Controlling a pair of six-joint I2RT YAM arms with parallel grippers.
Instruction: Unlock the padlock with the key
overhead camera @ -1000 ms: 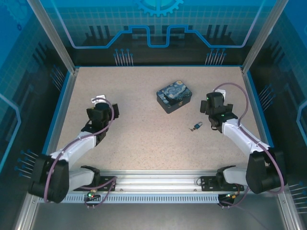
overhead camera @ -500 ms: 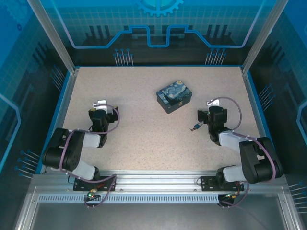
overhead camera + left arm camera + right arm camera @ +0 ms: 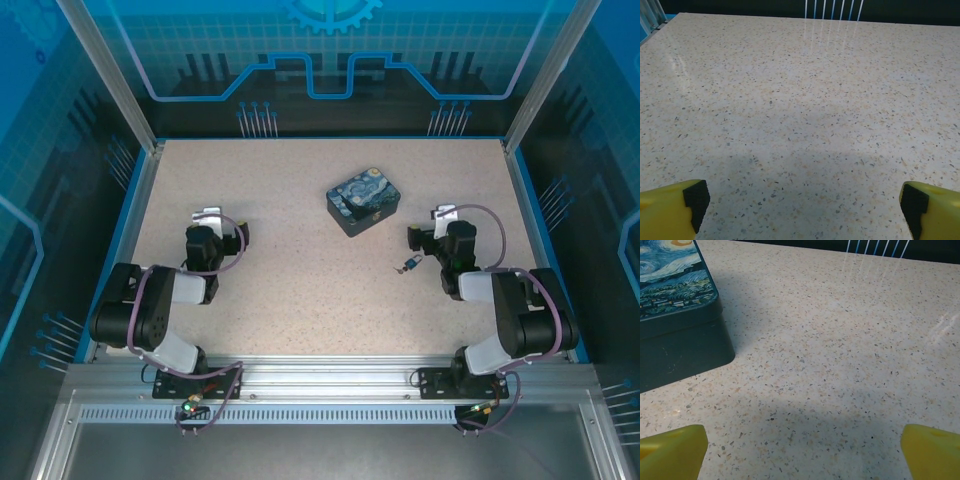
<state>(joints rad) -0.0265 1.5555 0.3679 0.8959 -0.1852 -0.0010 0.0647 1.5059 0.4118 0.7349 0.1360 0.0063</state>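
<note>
Both arms have lowered their grippers toward the table since a second ago, elbows drawn in close, while the padlock with its key (image 3: 407, 265) and the blue swirl-printed box (image 3: 364, 201) lie where they lay. On the top view the left gripper (image 3: 208, 216) sits at 9 o'clock of the speckled table (image 3: 300, 170). Its yellow fingers (image 3: 665, 210) are spread wide over bare surface and hold nothing. At 3 o'clock sits the right gripper (image 3: 444, 214), its jaws likewise wide apart and empty. In its wrist view a corner of the box stands at 10 o'clock. The box rests at about 1 o'clock from the table's centre. The small blue padlock with its key lies flat on the table at 5 o'clock of the box and 7 o'clock of the right gripper, near it but apart.
</note>
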